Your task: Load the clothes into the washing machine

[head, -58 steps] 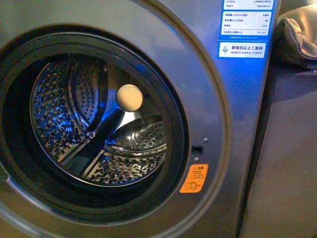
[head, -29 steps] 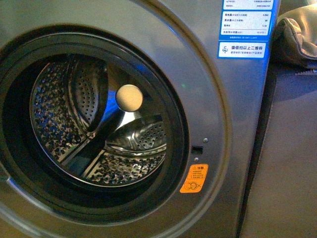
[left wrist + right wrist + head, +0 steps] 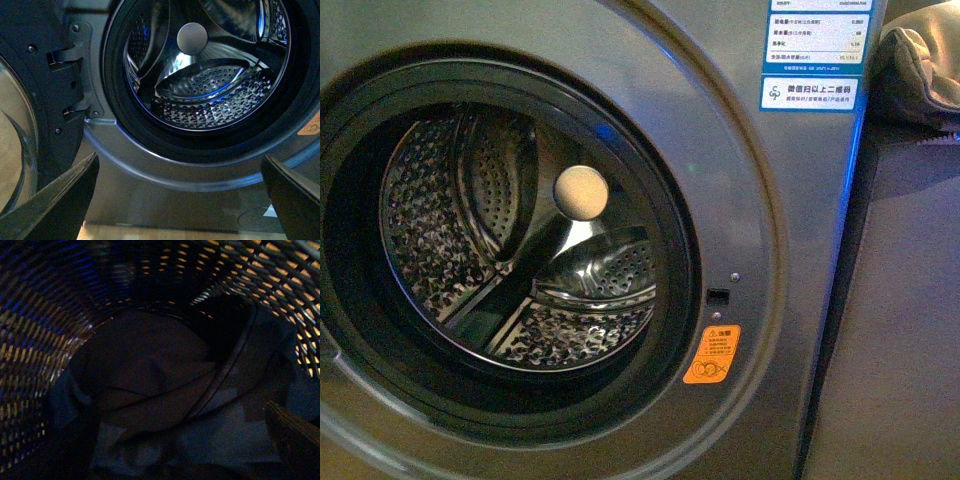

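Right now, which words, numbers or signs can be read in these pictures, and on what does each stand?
"微信扫以上二维码": blue strip on the washing machine.
White label above it: figures too blurred to read.
Orange sticker: text too small to read.
Wrist views: none.

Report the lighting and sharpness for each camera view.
Front view: dim, blue glare on the washing machine rim, label text blurred. Left wrist view: blue glints in the drum, left gripper fingers dark silhouettes. Right wrist view: very dark; the clothes barely readable, light leaking through the basket weave.
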### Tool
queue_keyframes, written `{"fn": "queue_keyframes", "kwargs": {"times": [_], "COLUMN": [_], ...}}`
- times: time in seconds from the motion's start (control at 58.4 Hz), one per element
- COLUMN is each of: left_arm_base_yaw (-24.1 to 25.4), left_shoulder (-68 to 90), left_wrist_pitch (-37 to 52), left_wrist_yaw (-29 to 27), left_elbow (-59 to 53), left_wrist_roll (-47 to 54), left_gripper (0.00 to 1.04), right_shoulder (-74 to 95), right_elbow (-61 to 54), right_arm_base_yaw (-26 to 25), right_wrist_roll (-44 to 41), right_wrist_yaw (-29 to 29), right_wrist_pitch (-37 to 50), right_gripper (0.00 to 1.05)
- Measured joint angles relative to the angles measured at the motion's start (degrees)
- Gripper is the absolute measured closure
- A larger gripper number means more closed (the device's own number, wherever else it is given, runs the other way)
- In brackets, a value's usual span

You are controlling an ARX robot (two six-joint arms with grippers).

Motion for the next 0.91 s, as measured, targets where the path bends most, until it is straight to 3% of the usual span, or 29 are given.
{"fn": "queue_keyframes", "kwargs": {"times": [0.462, 0.908], "left_arm_base_yaw": [0.00, 0.00], "left_shoulder": [0.00, 0.00], "left_wrist_pitch": [0.00, 0.00], "left_wrist_yaw": [0.00, 0.00], "left_elbow": [0.00, 0.00], "left_wrist_roll": [0.00, 0.00], "left_gripper": [0.07, 0.07], "right_shoulder": [13.97, 20.06], "right_elbow": [10.97, 14.69], "right_arm_base_yaw": [1.33, 2.08], "right_wrist_roll": [6.29, 6.91], "right_wrist_yaw": [2.60, 3.15], "right_wrist_pitch": [0.48, 0.79], "right_gripper": [0.07, 0.07]}}
